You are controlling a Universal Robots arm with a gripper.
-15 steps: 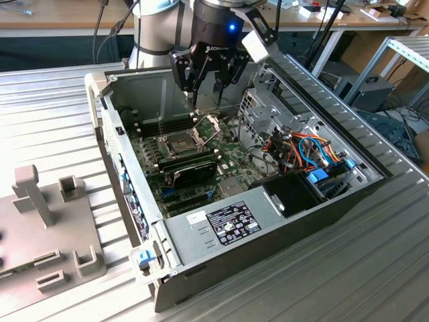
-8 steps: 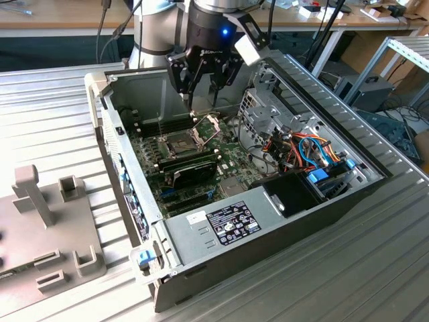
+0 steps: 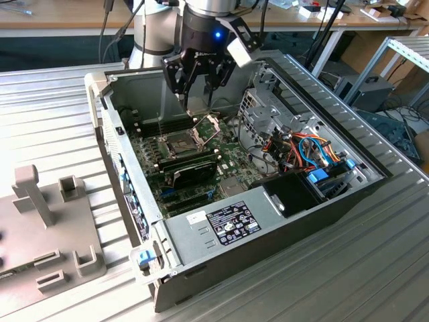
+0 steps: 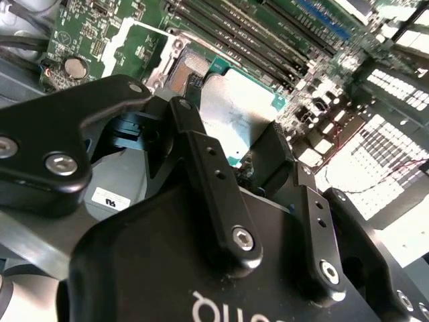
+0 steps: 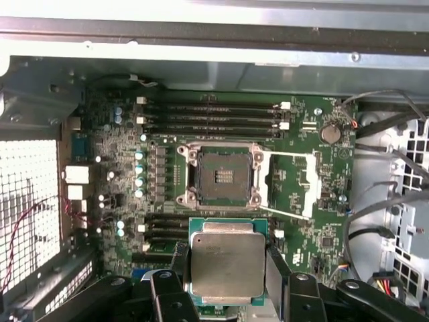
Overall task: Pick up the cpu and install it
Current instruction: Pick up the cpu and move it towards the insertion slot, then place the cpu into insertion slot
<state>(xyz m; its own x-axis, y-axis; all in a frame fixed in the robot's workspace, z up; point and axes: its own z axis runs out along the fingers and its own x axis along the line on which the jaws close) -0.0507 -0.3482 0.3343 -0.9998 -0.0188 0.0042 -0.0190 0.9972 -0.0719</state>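
Note:
My gripper (image 5: 226, 268) is shut on the cpu (image 5: 226, 260), a flat square chip with a dull silver top on a green edge, gripped by two opposite sides. In the second wrist view the cpu (image 4: 247, 107) shows beyond the black fingers (image 4: 204, 161). The dark square socket (image 5: 223, 176) lies bare on the green motherboard, its hinged metal frame (image 5: 295, 184) swung open to one side. In the exterior view my gripper (image 3: 198, 100) hangs inside the open computer case, a little above and behind the socket (image 3: 182, 142) and its raised frame (image 3: 208, 125).
A long black expansion card (image 3: 193, 168) lies just in front of the socket. Memory slots (image 5: 211, 115) run behind it. The drive cage (image 3: 268, 114), coloured cables (image 3: 315, 151) and power supply (image 3: 224, 221) crowd the case's right and front. A grey fixture (image 3: 47, 221) stands outside, left.

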